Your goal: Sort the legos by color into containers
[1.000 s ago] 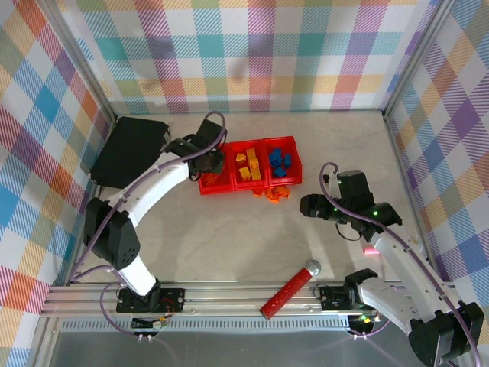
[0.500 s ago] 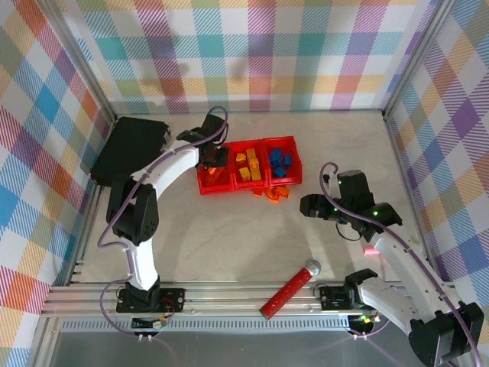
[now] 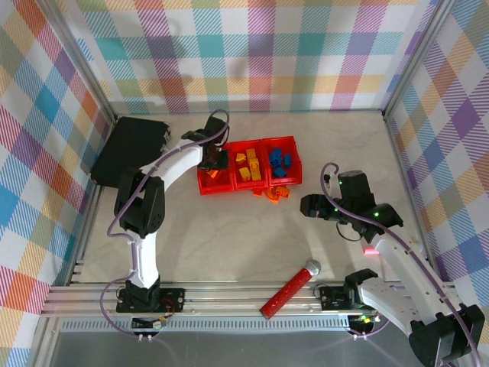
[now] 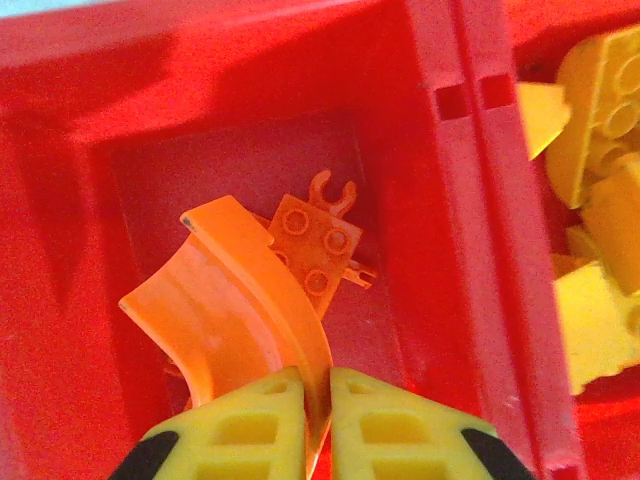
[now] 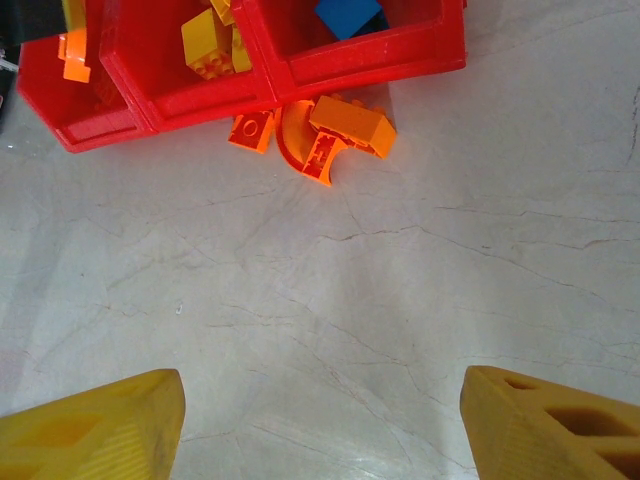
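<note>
From the overhead view, the containers (image 3: 216, 189) are sitting near the middle of the worktop (image 3: 229, 237), toward its far edge, with the long axis of the row running left to right. The left compartment is holding orange pieces, the middle one yellow legos (image 3: 248, 164) and the right one blue legos (image 3: 279, 160). The loose orange legos (image 3: 275, 193) are lying on the worktop just against the row's near wall. The left end effector (image 3: 215, 158) is reaching down into the left compartment, and the right end effector (image 3: 306, 205) is hovering toward the right edge. A red cylinder (image 3: 289, 290) is lying slantwise by the near edge, and a black case (image 3: 130, 149) is resting in the far left corner. In the left wrist view, the left end effector (image 4: 318, 375) is pinching the thin edge of the orange arched lego (image 4: 235, 310), whose curve is sweeping away up and to the left, overlapping a flat orange lego (image 4: 315, 245) on the compartment floor. In the right wrist view, the right end effector (image 5: 322, 400) is standing wide apart, gripping nothing, and pointing at the loose orange legos (image 5: 330, 135).
</note>
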Controlling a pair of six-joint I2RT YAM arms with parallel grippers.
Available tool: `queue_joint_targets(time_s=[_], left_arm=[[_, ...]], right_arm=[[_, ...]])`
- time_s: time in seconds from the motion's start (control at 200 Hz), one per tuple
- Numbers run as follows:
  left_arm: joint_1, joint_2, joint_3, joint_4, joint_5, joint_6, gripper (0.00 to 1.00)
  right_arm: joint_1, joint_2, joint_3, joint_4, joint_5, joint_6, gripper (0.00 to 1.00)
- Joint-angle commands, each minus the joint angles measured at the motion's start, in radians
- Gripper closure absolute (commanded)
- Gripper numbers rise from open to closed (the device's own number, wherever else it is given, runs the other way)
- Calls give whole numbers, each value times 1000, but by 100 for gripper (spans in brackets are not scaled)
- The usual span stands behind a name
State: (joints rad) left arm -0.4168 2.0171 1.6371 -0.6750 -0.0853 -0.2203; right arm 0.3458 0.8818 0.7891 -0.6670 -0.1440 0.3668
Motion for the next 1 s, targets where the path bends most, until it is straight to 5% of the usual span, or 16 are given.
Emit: queue_joint_targets(time_s=[0.0, 0.235, 0.605, 0.995], left_arm=[[16, 9, 0, 23, 46, -8, 85], [15, -59, -51, 74, 46, 4, 63], [-14, -321, -180, 182, 98, 37, 44], [-205, -549, -325, 183, 62, 64, 40]], right_arm=[[-5, 0, 2, 6, -13, 1, 27], [-5, -6, -1, 4, -11, 5, 27], [-5, 5, 4, 12, -12, 8, 27], [-6, 57, 18, 39, 6, -9, 26]])
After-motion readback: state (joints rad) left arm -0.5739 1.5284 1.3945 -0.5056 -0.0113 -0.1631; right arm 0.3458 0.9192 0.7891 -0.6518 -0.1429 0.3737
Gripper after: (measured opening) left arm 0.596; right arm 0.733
